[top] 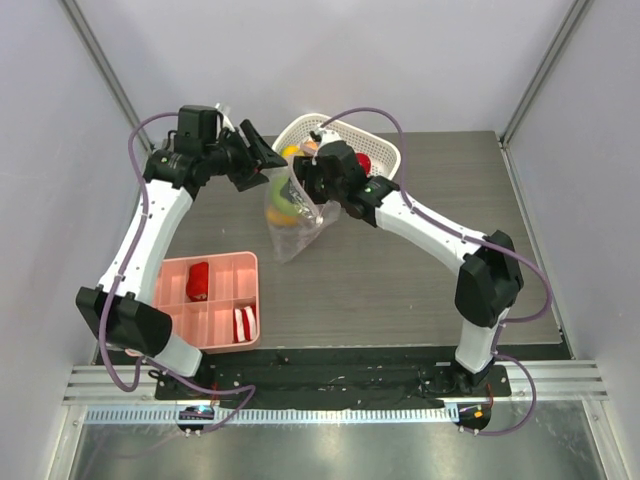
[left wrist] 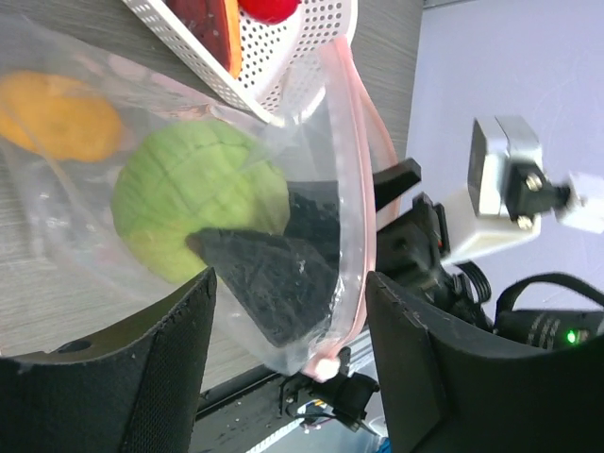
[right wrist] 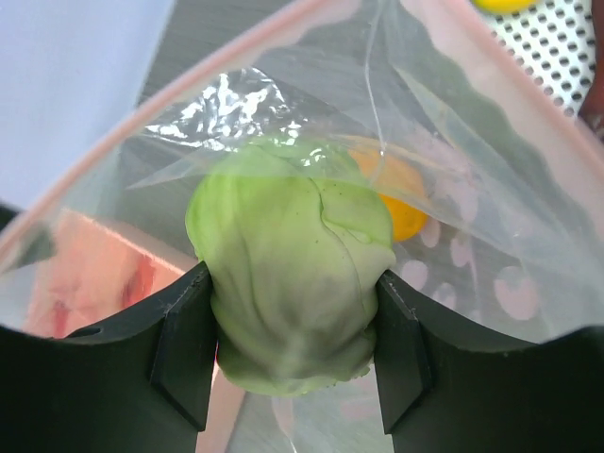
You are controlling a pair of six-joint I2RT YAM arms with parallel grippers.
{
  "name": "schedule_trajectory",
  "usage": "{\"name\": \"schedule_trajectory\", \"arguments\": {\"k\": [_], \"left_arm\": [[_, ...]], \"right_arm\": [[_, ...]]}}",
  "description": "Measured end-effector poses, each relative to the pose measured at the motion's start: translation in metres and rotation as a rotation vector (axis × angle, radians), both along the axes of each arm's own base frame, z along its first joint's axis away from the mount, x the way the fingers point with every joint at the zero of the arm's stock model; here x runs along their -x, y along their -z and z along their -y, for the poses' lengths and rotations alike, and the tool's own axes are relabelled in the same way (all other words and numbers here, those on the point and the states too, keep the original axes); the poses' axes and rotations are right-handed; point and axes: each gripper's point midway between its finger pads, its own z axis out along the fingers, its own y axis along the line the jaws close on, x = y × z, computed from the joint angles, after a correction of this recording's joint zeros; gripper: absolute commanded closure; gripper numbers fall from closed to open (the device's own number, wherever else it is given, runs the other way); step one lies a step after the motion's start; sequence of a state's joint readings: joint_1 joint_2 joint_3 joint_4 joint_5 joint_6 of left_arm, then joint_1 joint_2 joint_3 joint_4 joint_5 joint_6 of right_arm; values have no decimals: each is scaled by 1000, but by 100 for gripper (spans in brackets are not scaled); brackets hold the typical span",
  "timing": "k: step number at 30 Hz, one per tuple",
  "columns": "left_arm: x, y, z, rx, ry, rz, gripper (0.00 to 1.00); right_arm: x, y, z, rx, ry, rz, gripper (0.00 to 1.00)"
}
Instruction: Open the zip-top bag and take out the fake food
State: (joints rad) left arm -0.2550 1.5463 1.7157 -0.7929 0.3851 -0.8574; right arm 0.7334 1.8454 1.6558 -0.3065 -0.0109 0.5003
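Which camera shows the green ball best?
The right wrist view: the green ball fills the middle, between the fingers. Left wrist shows it through the bag, partly hidden; top shows only a small green patch.

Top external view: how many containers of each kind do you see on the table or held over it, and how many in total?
White plastic mesh basket: 1
Pink plastic tray with compartments: 1
Clear thin plastic zip-top bag: 1
Total: 3
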Motion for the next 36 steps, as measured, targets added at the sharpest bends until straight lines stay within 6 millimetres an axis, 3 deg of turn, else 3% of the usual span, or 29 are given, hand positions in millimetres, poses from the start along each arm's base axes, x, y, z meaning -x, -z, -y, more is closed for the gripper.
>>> {"name": "schedule_trajectory", "arguments": {"k": [8,13,16,22,29,34,36], "left_arm": [[2,-5,1,12,6,10,37],[-1,-6,-3,6,-10,23,37],[1,-8,-5,2,-9,42,40],[28,-1,-9,-8,14,42,44],[34,2,-1,9,61,24,40],[36,11,5,3,83,-3,52],[37,15,8,-2,95,-11,51]], "right_arm": [[3,-33,-6,9,-14,169,99],[2,-63,-8,45,-17,185,99],[5,-71,-3,42,-18,153,99],[19,-53,4,34,-25,7,99],[29,-27,7,29,-28,-87,99],[31,-32,6,8,2,-130,99],[30,-32,7,-4,30,-146,99]]}}
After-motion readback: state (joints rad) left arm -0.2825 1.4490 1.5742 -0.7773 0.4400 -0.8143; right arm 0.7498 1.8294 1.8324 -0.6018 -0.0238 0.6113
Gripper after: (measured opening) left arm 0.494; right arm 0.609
